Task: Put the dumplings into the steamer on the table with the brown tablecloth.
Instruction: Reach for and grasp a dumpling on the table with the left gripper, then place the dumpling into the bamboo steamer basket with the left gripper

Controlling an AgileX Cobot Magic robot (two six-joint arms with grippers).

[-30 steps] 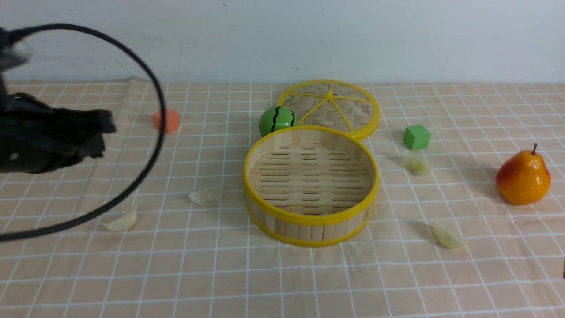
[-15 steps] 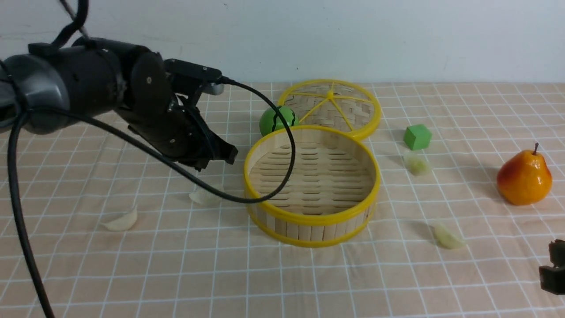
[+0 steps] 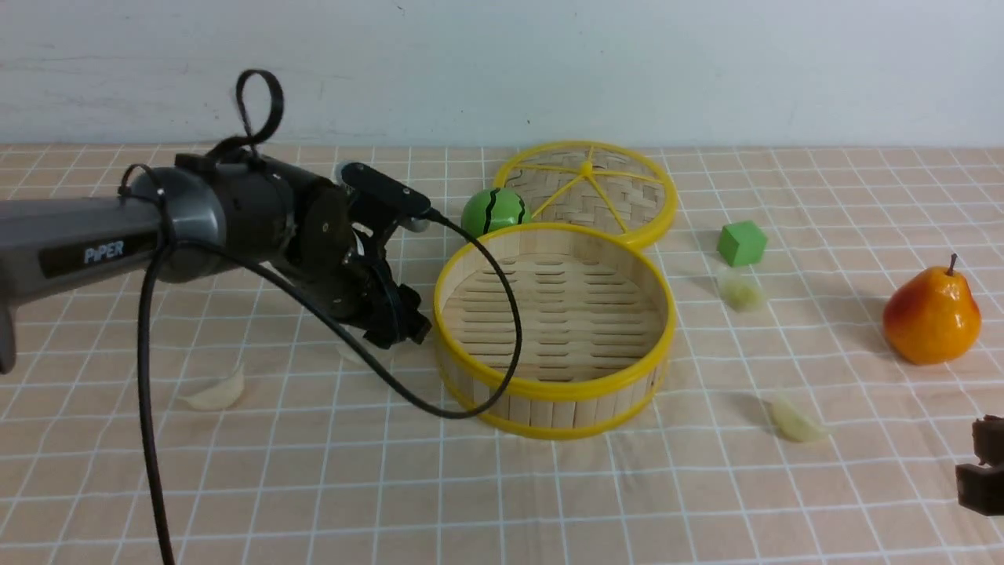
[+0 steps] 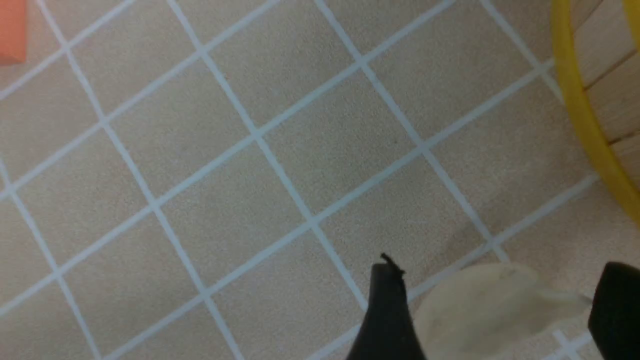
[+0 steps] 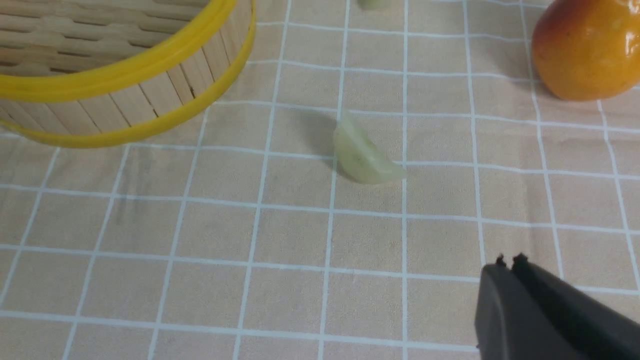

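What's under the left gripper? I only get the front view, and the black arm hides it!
Observer: A dumpling, lying on the brown tablecloth between the open fingers of the left gripper.
Operator: Is anything else hidden from me?
Observer: Yes, an orange block, showing in the left wrist view.
Operator: Is the right gripper open too?
Observer: No. The right wrist view shows it shut, holding nothing, short of a second dumpling.

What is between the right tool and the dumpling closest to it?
Nothing but bare brown tablecloth. The right wrist view shows it best: only white-lined cloth separates the right tool from that dumpling.
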